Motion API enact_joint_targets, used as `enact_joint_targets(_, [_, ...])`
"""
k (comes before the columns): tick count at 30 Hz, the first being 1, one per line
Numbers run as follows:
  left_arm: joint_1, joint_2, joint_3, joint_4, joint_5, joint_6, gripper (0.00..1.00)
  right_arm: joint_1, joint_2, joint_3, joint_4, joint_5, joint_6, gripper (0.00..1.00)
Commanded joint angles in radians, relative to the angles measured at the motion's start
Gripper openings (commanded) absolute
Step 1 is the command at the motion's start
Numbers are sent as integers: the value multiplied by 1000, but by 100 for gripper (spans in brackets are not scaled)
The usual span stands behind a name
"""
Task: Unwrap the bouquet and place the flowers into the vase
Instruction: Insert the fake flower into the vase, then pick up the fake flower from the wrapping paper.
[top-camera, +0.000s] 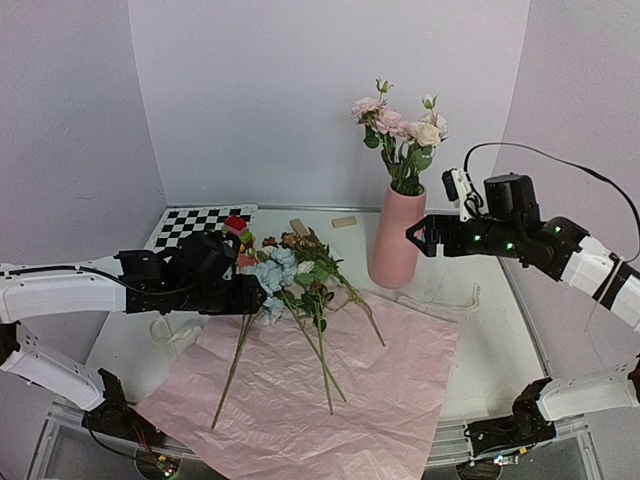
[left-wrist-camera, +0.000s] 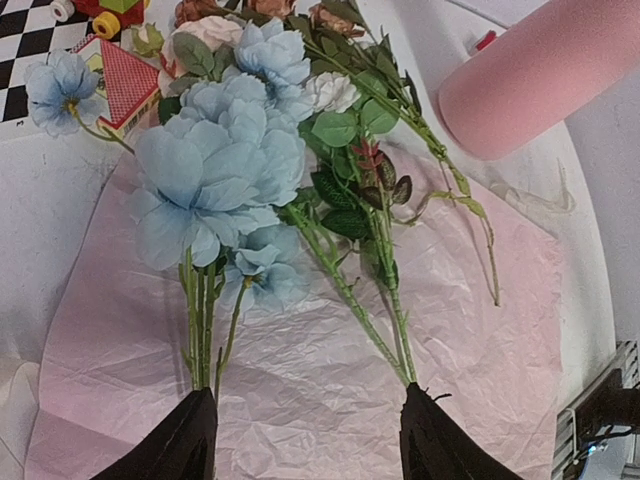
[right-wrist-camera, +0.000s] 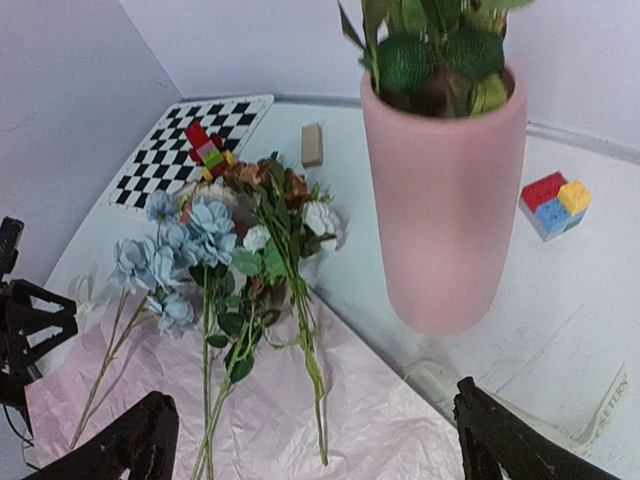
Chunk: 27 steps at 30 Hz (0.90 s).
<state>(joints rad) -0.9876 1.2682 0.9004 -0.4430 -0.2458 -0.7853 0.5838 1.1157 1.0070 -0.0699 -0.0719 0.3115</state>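
Paper (top-camera: 300, 400) lay flat and pink blooms (top-camera: 400, 125) stood in the vase (top-camera: 396, 240) — other flowers (left-wrist-camera: 220, 170) lay on the paper, yet to go in; left gripper (left-wrist-camera: 308, 395) open over their stems, right gripper (right-wrist-camera: 312, 400) open, empty, by the vase.

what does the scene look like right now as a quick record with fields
vase: upright, holds pink and cream flowers
paper: unwrapped, spread flat
loose flowers: lying down, stems on paper
left jaws: open, over blue flowers stems
right jaws: open, empty, beside vase
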Motion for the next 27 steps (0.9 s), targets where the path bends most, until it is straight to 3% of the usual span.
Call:
enact_joint_targets(1, [-3,53,50,-52,-42,-11,58,-1,-16,-75,5,-85,45,93])
enact_joint_targets(12, [-2,171,63,-78,-54,-58,55,1,-5,-199,146,-207,114,88])
enact_joint_targets(17, [-2,222,79,-90,-58,-66,44,2,14,-205,164,-214,116,88])
enact_joint_targets(27, [7,306,117,-141,-68,-93,52,4,36,-207,178,-223,119,87])
